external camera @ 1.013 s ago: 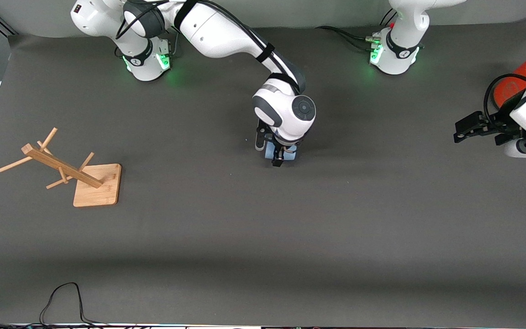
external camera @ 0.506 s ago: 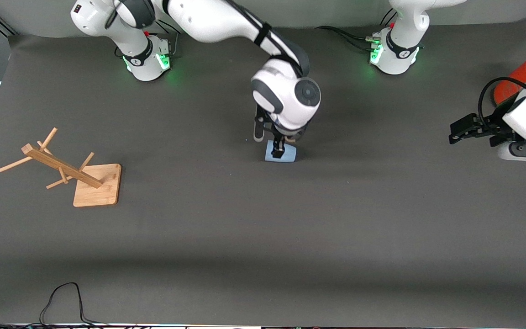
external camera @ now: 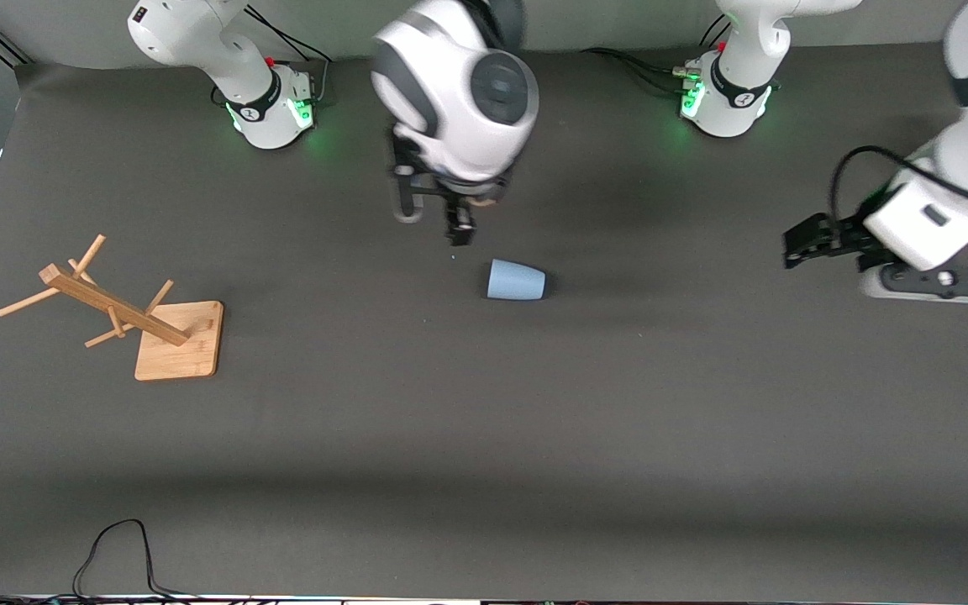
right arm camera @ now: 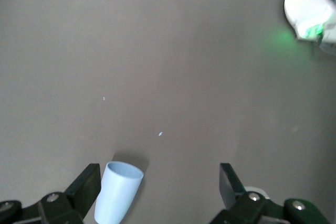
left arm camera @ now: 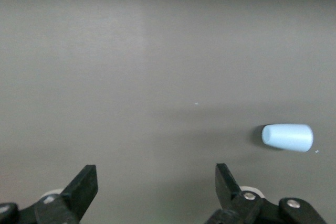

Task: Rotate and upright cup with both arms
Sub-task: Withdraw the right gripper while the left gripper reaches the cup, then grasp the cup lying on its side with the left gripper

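The pale-blue cup lies on its side on the dark table mat, mid-table. It touches neither gripper. My right gripper is up in the air, open and empty, over the mat beside the cup, toward the robot bases. In the right wrist view the cup shows close to one finger of the open right gripper. My left gripper hovers open and empty over the left arm's end of the table. In the left wrist view the left gripper is open, with the cup well away from it.
A wooden peg rack on a square base stands at the right arm's end of the table. A black cable loops at the table edge nearest the front camera. The right arm's green-lit base shows in the right wrist view.
My right gripper has let go of the cup and risen away toward the bases. The cup stays on its side. My left gripper has moved toward the middle of the table.
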### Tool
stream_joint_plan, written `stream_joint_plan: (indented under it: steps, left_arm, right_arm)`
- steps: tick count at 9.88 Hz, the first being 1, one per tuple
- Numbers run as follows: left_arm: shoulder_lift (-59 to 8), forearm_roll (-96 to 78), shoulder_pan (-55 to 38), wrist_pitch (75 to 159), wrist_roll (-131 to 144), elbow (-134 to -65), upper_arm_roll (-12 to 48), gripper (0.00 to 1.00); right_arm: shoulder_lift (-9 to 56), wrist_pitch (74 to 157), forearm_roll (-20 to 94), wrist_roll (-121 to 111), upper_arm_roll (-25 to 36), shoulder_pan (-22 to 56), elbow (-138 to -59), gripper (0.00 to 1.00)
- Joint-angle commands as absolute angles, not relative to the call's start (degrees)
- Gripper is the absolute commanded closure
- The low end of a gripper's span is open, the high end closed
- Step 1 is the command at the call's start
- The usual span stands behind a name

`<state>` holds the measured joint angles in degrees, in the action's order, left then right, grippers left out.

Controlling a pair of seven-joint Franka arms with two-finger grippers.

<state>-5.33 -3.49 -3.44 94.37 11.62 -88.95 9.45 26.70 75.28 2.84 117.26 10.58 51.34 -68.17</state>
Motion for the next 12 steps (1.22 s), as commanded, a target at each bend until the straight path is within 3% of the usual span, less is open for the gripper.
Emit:
stream_joint_plan:
  steps: [1, 5, 10, 12]
  left_arm:
    - [-6.4, -2.8, -10.0, 97.7, 20.9, -88.9, 8.7, 0.00]
    - [-10.9, 2.6, -21.3, 103.1, 34.8, -88.7, 8.7, 0.00]
    - [-19.5, 12.5, -35.8, 104.1, 51.4, -88.2, 8.7, 0.00]
    - [-25.7, 16.2, -40.9, 104.7, 58.6, -86.1, 8.7, 0.00]
  right_arm:
    - [18.4, 72.3, 3.6, 101.9, 10.5, 44.6, -73.3, 0.00]
    - [4.9, 72.7, 3.3, 69.7, 10.0, 26.3, -84.1, 0.00]
    - [2.8, 75.8, 2.6, 32.9, 6.6, 7.2, -84.7, 0.00]
    - [2.3, 81.2, 2.1, 19.7, 5.9, 3.8, -87.2, 0.00]
